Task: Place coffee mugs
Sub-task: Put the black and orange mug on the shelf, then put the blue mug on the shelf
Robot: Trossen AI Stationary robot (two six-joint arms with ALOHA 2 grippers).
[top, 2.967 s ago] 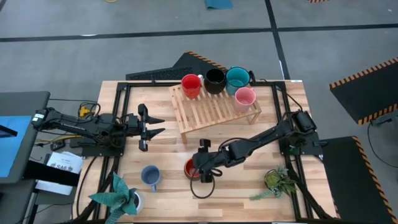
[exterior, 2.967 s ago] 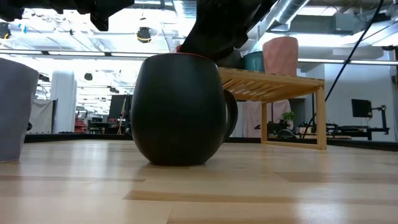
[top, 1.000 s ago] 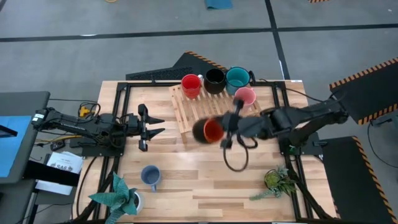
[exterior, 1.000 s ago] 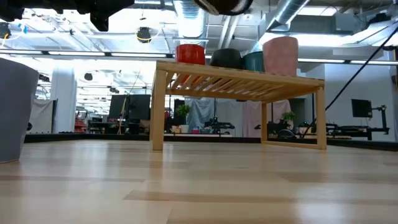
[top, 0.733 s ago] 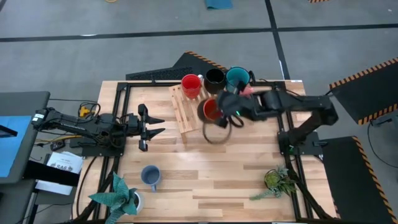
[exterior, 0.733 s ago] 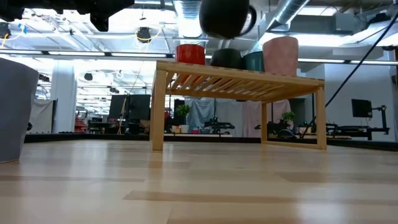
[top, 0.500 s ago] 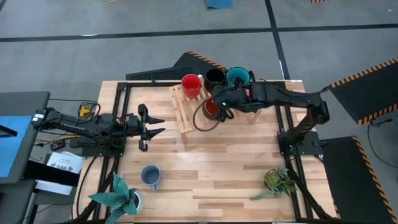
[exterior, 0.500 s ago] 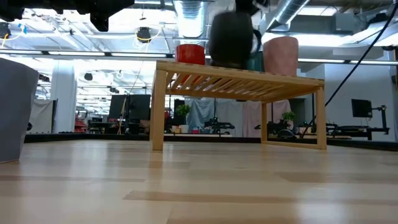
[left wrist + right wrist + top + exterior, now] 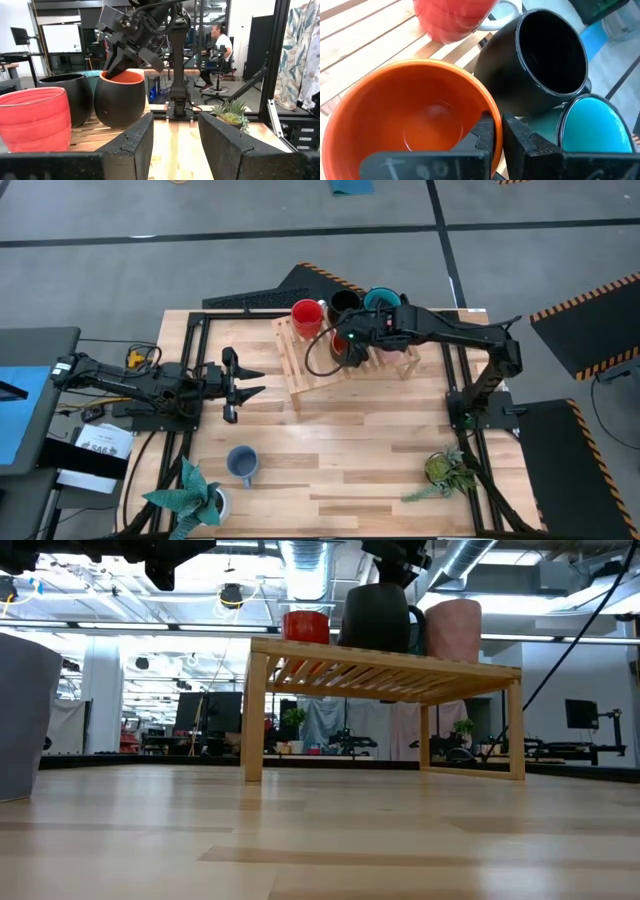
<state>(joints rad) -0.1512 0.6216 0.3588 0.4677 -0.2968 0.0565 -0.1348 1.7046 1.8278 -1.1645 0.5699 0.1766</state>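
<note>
A mug that is dark outside and orange inside (image 9: 340, 352) stands upright on the wooden slatted rack (image 9: 300, 370), beside the black mug (image 9: 345, 304). My right gripper (image 9: 498, 131) is shut on its rim. The red mug (image 9: 306, 317), teal mug (image 9: 380, 302) and pink mug (image 9: 452, 628) stand along the rack's far side. A light blue mug (image 9: 241, 464) stands on the table near the front left. My left gripper (image 9: 247, 384) waits open at the table's left, holding nothing. My right gripper pinches the orange-lined mug's rim (image 9: 491, 113) on the side toward the black mug, with one finger (image 9: 484, 136) inside the mug and the other (image 9: 521, 142) outside. The fingers come from above, slanting down. The mug is upright, and its base (image 9: 119, 122) appears to be on the rack's slats.
Two potted green plants stand near the front edge, one at the left (image 9: 190, 498) and one at the right (image 9: 445, 472). The rack's near left part is bare slats. A person (image 9: 220, 45) sits far behind the table.
My right gripper has carried the orange-lined mug from the table's middle toward the far edge and up onto the rack, next to the black mug. The mug was tipped sideways in the air and now stands upright.
</note>
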